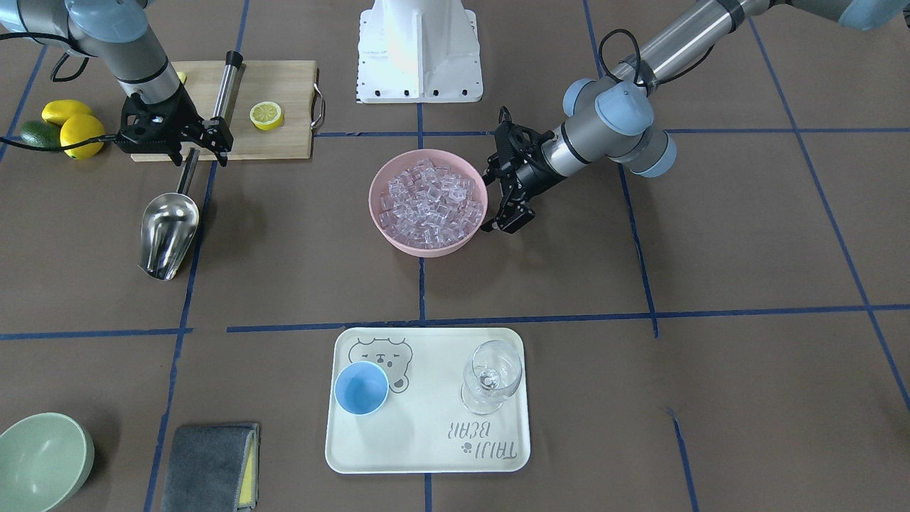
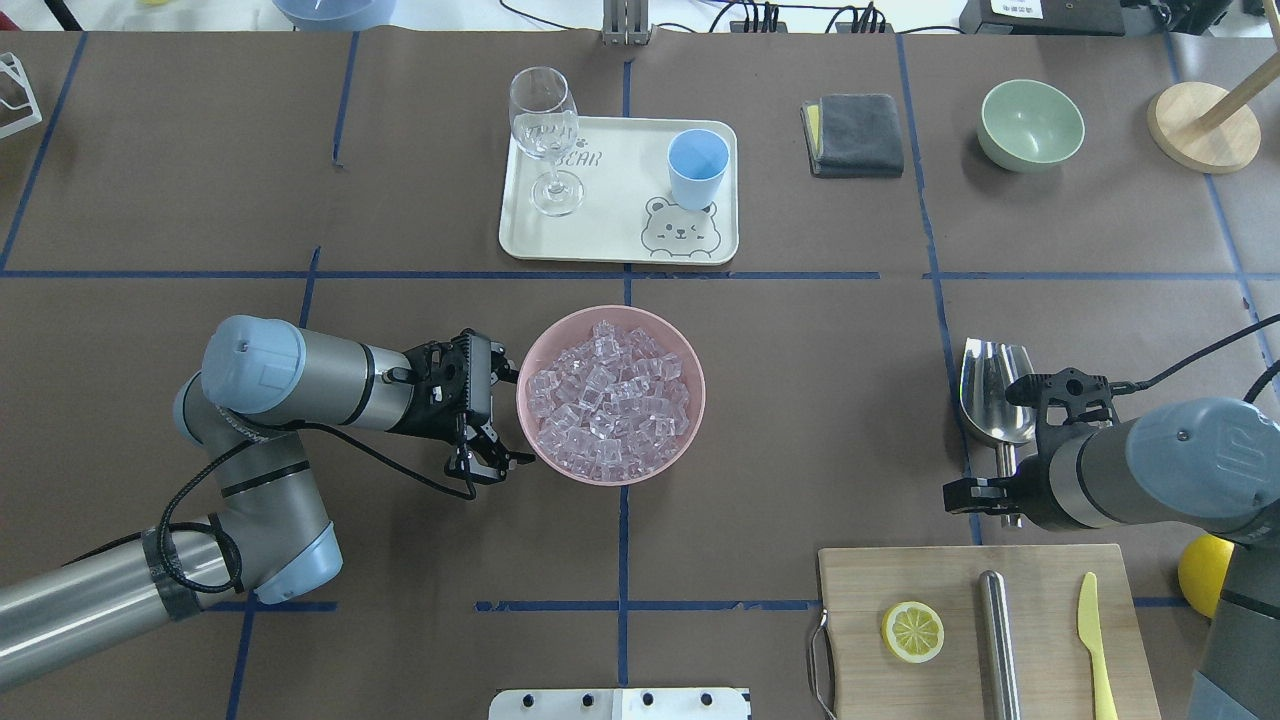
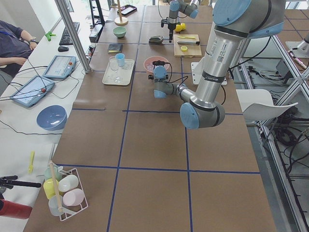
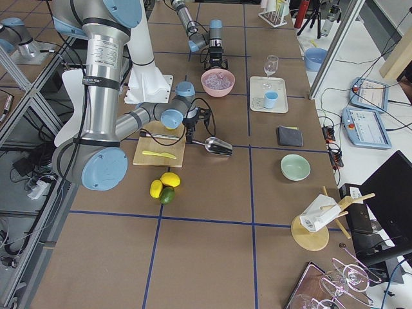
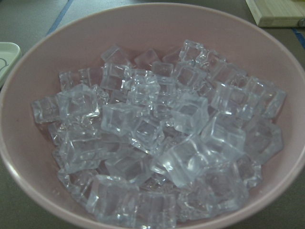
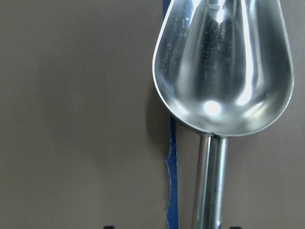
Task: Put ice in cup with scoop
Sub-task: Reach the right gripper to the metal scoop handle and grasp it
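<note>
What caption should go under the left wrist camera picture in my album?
Close-up of a pink bowl heaped with clear ice cubes.

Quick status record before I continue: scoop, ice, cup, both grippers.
scoop: lying on the table, trough empty, not gripped
ice: piled in the pink bowl
cup: upright and empty on the tray, wine glass on the same tray
right gripper: jaws open, either side of the scoop's handle
left gripper: jaws open, at the pink bowl's rim
progress: scoop not yet grasped
</note>
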`<state>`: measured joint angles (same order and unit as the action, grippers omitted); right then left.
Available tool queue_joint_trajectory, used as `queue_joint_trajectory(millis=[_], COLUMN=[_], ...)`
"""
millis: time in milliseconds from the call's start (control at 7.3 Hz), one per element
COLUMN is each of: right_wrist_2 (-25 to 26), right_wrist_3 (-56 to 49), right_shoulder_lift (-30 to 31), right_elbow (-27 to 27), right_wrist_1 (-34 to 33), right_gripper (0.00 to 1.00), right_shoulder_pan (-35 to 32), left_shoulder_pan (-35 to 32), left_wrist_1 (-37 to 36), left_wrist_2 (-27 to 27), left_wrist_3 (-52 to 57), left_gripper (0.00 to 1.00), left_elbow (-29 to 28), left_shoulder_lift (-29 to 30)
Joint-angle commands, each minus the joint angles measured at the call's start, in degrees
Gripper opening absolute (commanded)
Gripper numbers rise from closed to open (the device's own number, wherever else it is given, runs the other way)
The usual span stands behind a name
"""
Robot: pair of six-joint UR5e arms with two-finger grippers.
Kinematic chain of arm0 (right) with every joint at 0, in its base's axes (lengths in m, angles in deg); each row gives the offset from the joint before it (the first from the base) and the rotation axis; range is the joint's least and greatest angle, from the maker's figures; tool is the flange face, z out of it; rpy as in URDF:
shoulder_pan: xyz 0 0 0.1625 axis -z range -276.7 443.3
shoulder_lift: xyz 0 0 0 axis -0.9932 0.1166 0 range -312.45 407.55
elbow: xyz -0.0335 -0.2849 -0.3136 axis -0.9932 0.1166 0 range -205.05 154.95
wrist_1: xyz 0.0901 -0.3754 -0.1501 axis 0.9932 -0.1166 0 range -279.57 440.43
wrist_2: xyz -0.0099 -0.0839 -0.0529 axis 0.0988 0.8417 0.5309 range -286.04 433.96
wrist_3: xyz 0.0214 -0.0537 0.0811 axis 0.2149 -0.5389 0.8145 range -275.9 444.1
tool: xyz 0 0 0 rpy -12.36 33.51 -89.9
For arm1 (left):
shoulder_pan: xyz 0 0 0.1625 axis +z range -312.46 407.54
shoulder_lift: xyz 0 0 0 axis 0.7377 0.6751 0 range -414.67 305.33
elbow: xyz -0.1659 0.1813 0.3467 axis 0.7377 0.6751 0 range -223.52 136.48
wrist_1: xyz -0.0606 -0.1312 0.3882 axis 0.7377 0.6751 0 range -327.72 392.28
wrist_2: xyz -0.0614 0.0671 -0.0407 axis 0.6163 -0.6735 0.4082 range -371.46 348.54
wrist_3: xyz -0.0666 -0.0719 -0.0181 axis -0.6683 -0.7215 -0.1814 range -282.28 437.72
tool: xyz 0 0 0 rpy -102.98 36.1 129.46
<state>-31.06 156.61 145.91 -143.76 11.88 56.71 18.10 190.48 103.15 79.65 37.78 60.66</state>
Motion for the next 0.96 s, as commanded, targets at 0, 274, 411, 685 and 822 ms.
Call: queue_joint_trajectory(millis=[0,274,411,685,822], right_wrist_2=[-0.63,-0.54,-0.54,-0.63,-0.63], right_wrist_3=[-0.70,-0.79,-0.79,-0.70,0.00], right_shoulder_lift=[0.25,0.78,1.04,1.57,1.49], right_elbow=[0.15,0.14,0.14,0.23,0.23], right_wrist_1=[0.00,-0.17,-0.35,-0.53,-0.53], right_gripper=[0.66,0.65,0.61,0.58,0.57], right_shoulder_pan=[-0.21,-0.21,-0.30,-0.30,-0.30], left_shoulder_pan=[0.00,0.00,0.00,0.00,0.00], left_wrist_1=[0.00,0.00,0.00,0.00,0.00], left_wrist_2=[0.00,0.00,0.00,0.00,0.00], left_wrist_3=[0.00,0.00,0.00,0.00,0.00], left_gripper=[1.00,1.00,1.00,1.00,1.00], left_elbow=[0.00,0.00,0.00,0.00,0.00], left_shoulder_lift=[-0.02,0.07,0.07,0.07,0.07])
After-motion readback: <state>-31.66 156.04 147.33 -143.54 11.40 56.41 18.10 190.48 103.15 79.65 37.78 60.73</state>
